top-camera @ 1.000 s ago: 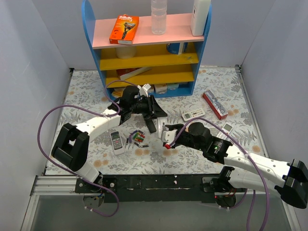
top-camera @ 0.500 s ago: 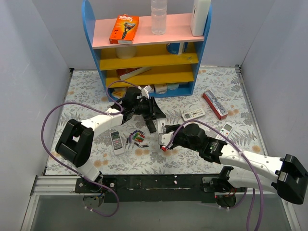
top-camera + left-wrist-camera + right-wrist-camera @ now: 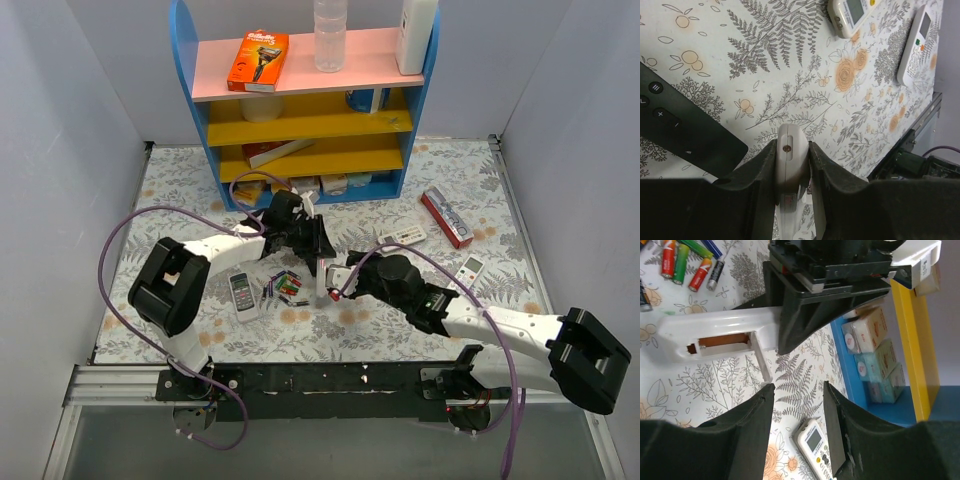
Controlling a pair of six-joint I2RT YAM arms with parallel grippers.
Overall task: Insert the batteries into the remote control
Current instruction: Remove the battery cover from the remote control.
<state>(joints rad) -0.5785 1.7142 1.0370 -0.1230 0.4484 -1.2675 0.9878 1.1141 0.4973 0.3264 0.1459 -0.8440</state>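
So you're holding a white remote (image 3: pixel 715 332) in the left gripper (image 3: pixel 792 155). The jaws are clamping it across one narrow end, and its back is facing the right arm with the battery bay (image 3: pixel 720 342) uncovered and looking empty. Heads up: the slim black remote (image 3: pixel 685 125) is lying button-side up on the bench (image 3: pixel 180 200) just beside those jaws, untouched. Judging by the open bay, the white one is the one you're loading right now.

The right gripper (image 3: pixel 797 405) is hovering close to the white remote, jaws partway open with nothing in them. The batteries (image 3: pixel 681 266) are sitting in a loose cluster on the bench, near the bay end of the remote.

What I'd be doing:
- **One cell at a time:** be picking the outermost one, across its middle, so the jaws aren't nudging its neighbours.
- **Polarity:** be checking plus and minus against the bay before lowering it in. I can't make out markings or springs from here.
- **Seating it:** be going in spring end first at a slight tilt, then pressing it flat.
- **Force:** the left jaws are only pinching one end, so I'm guessing the remote pivots under a hard push. Be pressing gently and close to the grip.
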